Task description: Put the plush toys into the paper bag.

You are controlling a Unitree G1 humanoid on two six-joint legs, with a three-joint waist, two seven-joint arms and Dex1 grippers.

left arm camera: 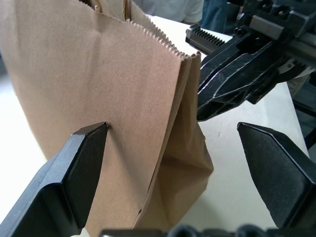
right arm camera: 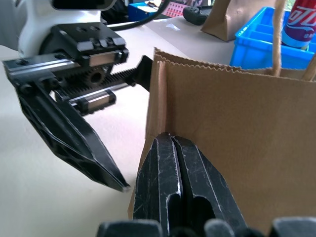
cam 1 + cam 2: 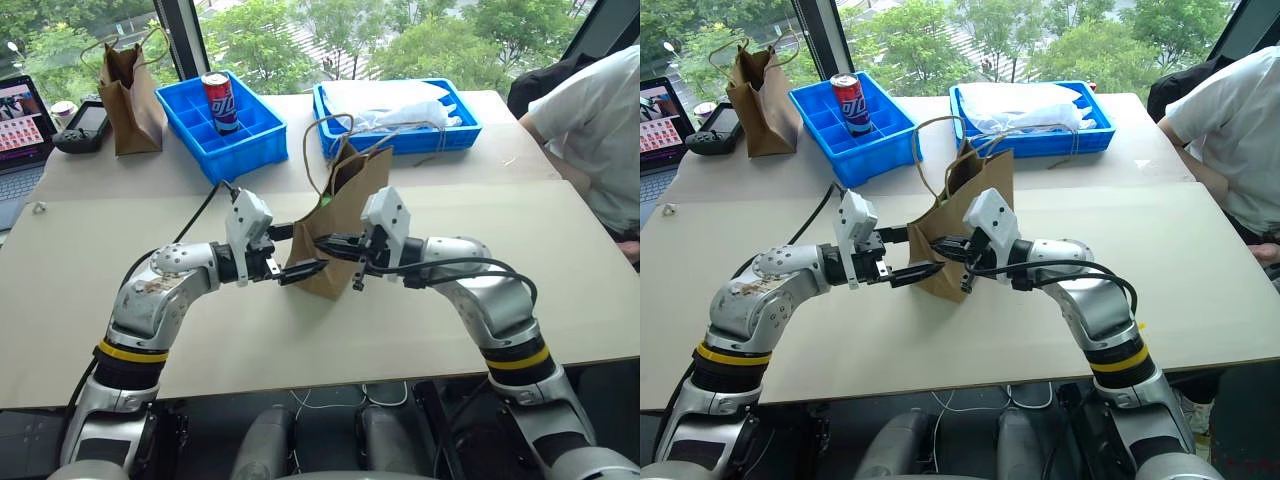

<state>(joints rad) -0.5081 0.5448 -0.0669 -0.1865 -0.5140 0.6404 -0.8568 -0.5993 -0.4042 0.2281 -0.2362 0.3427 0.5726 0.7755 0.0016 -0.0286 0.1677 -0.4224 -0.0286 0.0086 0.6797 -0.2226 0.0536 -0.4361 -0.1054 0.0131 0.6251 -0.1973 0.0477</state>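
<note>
The wide light-brown kraft paper bag point(image 3: 335, 230) with thin twine loop handles stood upright on the pale tabletop point(image 3: 541, 311), between the two arms and nearer than the two blue plastic trays point(image 3: 222, 125). The left gripper point(image 3: 296, 254) had its black fingers spread wide around the bag's near corner, one finger point(image 1: 74, 173) touching the paper. The right gripper point(image 3: 332, 241) reached across from the other side, fingers pressed shut at the bag's side fold; whether they pinched paper was unclear.

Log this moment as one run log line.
left end effector: open, straddling light-brown kraft paper bag edge | right end effector: shut on bag | bag: upright on table
</note>
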